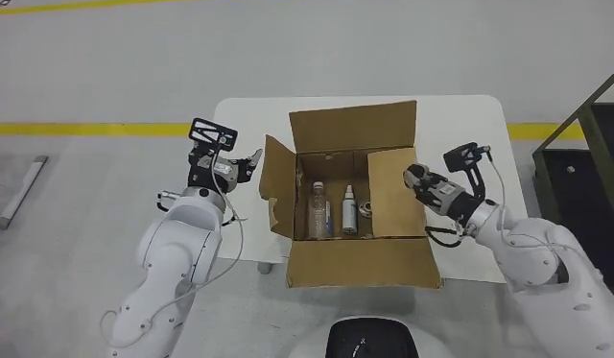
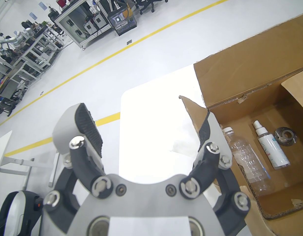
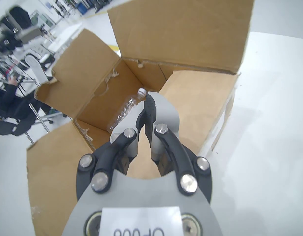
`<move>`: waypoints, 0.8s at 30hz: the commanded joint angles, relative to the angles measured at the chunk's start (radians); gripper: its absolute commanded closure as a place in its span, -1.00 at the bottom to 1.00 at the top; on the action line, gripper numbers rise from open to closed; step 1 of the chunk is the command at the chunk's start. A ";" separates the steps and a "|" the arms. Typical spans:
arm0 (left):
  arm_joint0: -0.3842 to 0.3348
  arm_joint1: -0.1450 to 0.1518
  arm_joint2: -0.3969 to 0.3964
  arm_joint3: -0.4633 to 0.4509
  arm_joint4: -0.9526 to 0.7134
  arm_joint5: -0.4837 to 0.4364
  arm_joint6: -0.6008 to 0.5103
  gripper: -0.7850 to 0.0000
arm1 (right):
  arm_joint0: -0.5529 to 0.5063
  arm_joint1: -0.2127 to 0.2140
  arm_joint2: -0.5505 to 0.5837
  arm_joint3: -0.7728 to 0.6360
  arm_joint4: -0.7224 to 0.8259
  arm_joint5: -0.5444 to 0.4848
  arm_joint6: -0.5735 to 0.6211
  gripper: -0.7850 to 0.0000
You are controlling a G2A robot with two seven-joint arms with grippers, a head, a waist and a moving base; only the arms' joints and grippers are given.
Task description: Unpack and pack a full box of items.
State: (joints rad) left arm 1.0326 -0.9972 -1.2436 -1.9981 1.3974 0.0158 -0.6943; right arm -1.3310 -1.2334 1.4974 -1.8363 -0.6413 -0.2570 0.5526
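An open cardboard box [image 1: 365, 262] stands mid-table with its flaps spread. Inside lie a clear plastic bottle [image 1: 318, 209], a white spray bottle [image 1: 350, 209] and a metal flange [image 1: 367, 205]. My left gripper [image 1: 245, 161] hangs open over the table just left of the box's left flap, with nothing between its fingers [image 2: 89, 126]. The left wrist view shows the bottle [image 2: 247, 158], the spray bottle [image 2: 269, 146] and the flange [image 2: 285, 136]. My right gripper [image 3: 146, 109] is shut above the inward-folded right flap [image 3: 195, 99]; I cannot tell whether it pinches the flap. The bottle [image 3: 124, 114] lies beyond it.
The white table [image 1: 470, 128] has bare room to the left and to the right of the box. A dark metal frame [image 1: 576, 156] stands off the table's right end. Yellow floor lines run behind.
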 commanded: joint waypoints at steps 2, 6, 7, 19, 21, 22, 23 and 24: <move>0.019 0.002 -0.001 0.010 0.049 -0.047 0.026 0.61 | 0.005 0.002 0.050 -0.007 0.068 0.034 -0.022 1.00; 0.044 0.005 0.008 0.030 0.152 -0.099 0.029 1.00 | 0.011 0.007 0.101 -0.002 0.098 0.078 -0.031 1.00; 0.050 0.005 0.009 0.036 0.181 -0.112 0.029 1.00 | 0.013 0.008 0.109 -0.002 0.094 0.083 -0.033 1.00; 0.064 -0.015 0.056 0.121 0.104 -0.191 0.104 1.00 | 0.022 0.011 0.136 0.071 0.109 0.210 -0.096 1.00; 0.047 -0.020 0.075 0.130 0.085 -0.231 0.132 1.00 | 0.044 0.009 0.131 0.096 0.108 0.290 -0.100 1.00; 0.038 -0.022 0.086 0.134 0.077 -0.251 0.145 1.00 | 0.060 0.009 0.126 0.111 0.094 0.337 -0.100 1.00; 0.028 -0.025 0.096 0.141 0.071 -0.269 0.155 1.00 | 0.077 0.007 0.117 0.124 0.092 0.377 -0.095 1.00; 0.018 -0.027 0.109 0.147 0.064 -0.290 0.171 1.00 | 0.099 0.006 0.108 0.142 0.094 0.426 -0.083 1.00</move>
State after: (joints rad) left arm 1.0622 -1.0217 -1.1494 -1.8589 1.4686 -0.2491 -0.5404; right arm -1.2569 -1.2260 1.6154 -1.7138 -0.5475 0.1049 0.4572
